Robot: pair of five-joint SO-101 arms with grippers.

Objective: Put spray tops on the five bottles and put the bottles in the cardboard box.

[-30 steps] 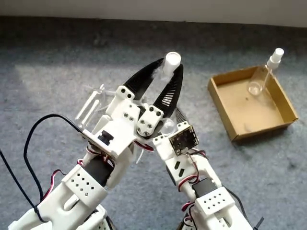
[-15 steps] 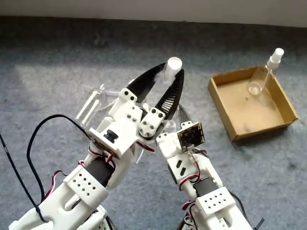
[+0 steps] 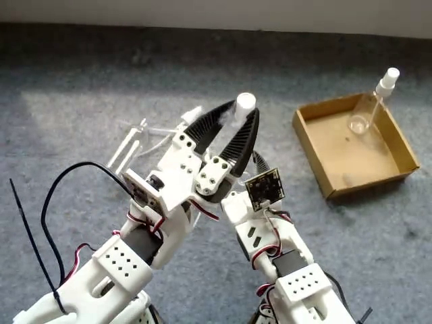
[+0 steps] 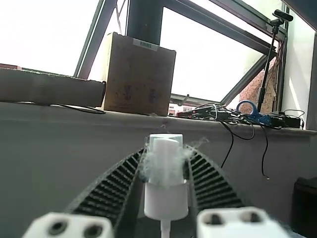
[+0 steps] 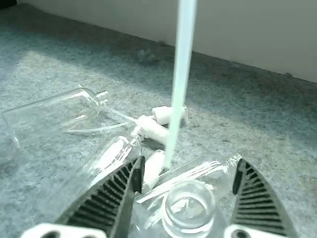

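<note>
The step in hand is fitting a top to a bottle. The left claw (image 3: 241, 113) is clamped on a white spray top (image 4: 164, 183), held high with its tube (image 5: 178, 74) hanging down. The right claw (image 5: 187, 166) sits beneath it and is open around a clear bottle (image 5: 189, 210) that appears upright, mouth open to the wrist camera. The tube's tip seems to lie just beyond the mouth rather than inside it, so I judge the insertion not yet made. The next move calls for bringing the tip over the neck, lowering the tube straight in, then seating the top. The tube is thin and the mouth narrow, so a small sideways error would likely send it down the outside of the glass.

The box (image 3: 364, 183) stands well apart to the right on the grey tabletop (image 3: 81, 81). It holds one finished bottle (image 3: 364, 115), leaning against the far wall with its top above the rim. More empty bottles (image 5: 54, 111) and loose tops (image 5: 166, 113) lie together on the tabletop just beyond the claws.
</note>
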